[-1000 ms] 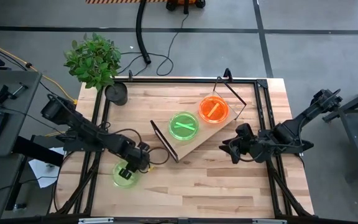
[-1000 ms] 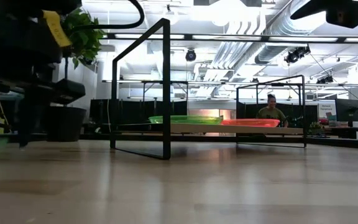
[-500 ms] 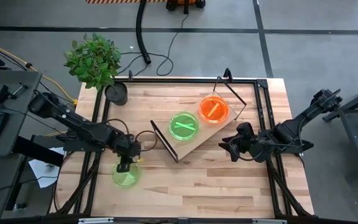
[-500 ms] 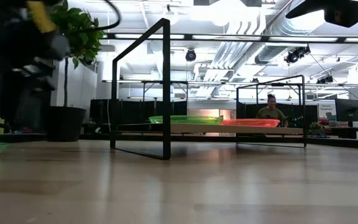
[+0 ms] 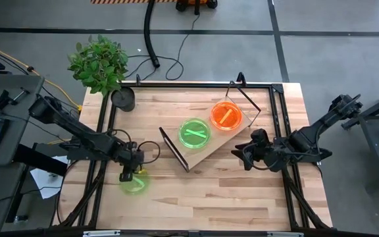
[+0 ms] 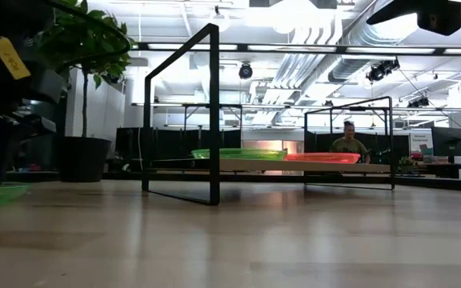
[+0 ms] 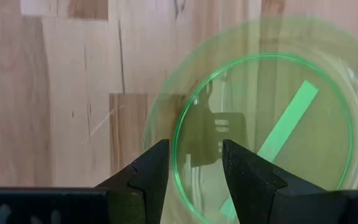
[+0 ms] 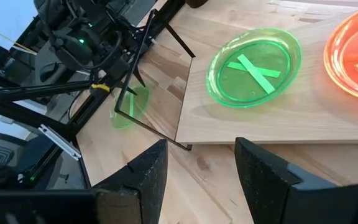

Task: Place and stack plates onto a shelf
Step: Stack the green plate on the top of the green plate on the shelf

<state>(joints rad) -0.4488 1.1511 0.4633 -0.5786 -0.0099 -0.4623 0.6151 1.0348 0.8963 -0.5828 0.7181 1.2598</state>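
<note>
Left gripper [image 5: 127, 176]: positioned over the near-left part of the table [image 5: 229, 191], directly above the rim of a loose green plate [image 5: 134, 184]. In the left wrist view the two fingers [image 7: 146, 180] stand apart with the plate rim visible in the gap; jaws released, nothing grasped.
Loose green plate: lies flat on the bare tabletop, well apart from the shelf [image 5: 209, 146]. A bright green streak [image 7: 286, 118] crosses its centre.
Right gripper [image 5: 241, 158]: waits near the right end of the shelf, just off its near edge. Fingers [image 8: 146, 171] are spread; jaws released, empty.
Shelf: light-wood board with black wire end frames, set diagonally at mid-table.
Plates on shelf: two green plates, stacked, and one orange plate [image 5: 226, 116] beside them, lying flat on the board.
Dark pot [image 5: 123, 99]: stands at the far-left corner of the table, holding a leafy plant [image 5: 97, 64].
Background: a person [image 6: 348, 142] shows in the low view, beyond the table.
</note>
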